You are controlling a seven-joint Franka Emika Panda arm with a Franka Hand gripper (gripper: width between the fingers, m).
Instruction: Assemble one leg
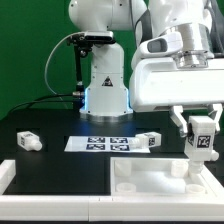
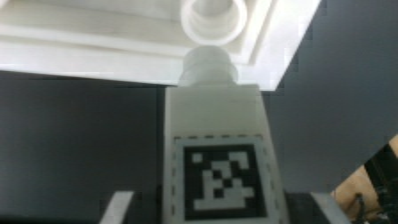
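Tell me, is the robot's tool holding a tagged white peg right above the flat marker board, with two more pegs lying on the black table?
Not quite. The tool holds the peg above the wide white panel, not the marker board; the exterior view shows that board lying apart, toward its left. Two more pegs do lie on the black table.

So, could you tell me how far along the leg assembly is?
Done: the gripper holds one leg. In hand: it hangs upright over the white panel, tip aimed at a round socket. Left: seating it there; two more legs lie loose on the table.
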